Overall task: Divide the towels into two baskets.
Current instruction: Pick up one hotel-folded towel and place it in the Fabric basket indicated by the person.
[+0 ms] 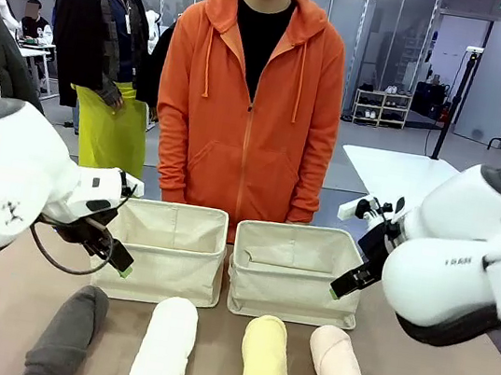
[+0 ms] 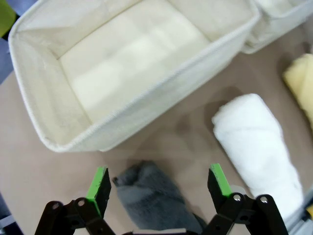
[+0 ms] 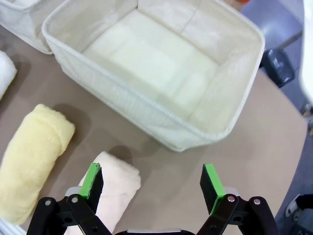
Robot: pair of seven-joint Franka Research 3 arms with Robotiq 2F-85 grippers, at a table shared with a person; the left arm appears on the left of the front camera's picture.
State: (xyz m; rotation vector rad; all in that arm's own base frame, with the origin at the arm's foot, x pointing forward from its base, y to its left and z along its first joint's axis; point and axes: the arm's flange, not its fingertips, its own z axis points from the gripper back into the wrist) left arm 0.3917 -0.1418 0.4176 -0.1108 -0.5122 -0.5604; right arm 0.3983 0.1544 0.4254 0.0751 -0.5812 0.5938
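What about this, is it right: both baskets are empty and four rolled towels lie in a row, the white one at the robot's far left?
No. The front view shows the dark grey towel at the robot's far left, the white towel next to it. The left basket and the right basket are empty, all four in a row.

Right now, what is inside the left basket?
Nothing visible: the left basket has a bare cream floor. Its near wall covers the floor's closest edge, so that strip is unseen.
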